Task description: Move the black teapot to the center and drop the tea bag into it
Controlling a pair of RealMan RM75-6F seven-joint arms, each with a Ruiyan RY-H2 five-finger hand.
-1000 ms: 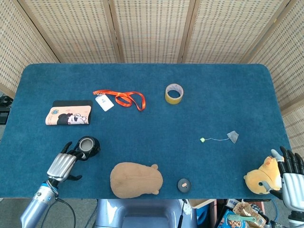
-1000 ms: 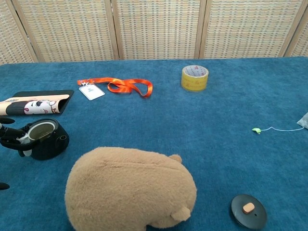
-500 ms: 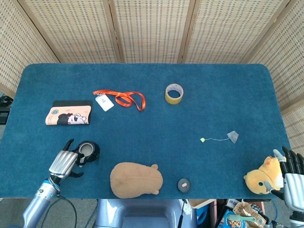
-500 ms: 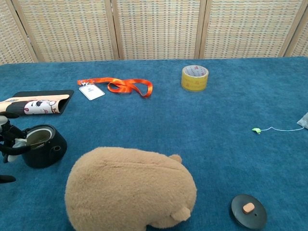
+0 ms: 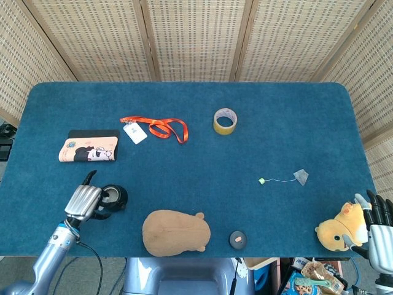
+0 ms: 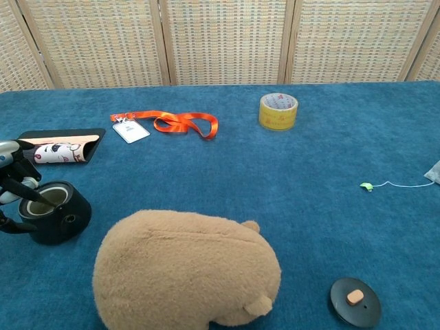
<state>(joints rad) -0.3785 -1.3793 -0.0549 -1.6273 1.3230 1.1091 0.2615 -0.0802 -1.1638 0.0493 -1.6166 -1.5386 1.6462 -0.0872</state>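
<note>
black teapot (image 6: 51,214): lidless, upright | left hand (image 5: 84,202): gripping it, finger inside | tea bag (image 5: 300,176): on table

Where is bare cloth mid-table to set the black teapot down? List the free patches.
Free: the blue cloth between the yellow tape roll, the white tea bag's string and the tan plush animal. Also free: the far strip by the screens. Crowded: the near edge, with plush, round black lid and black teapot.
</note>
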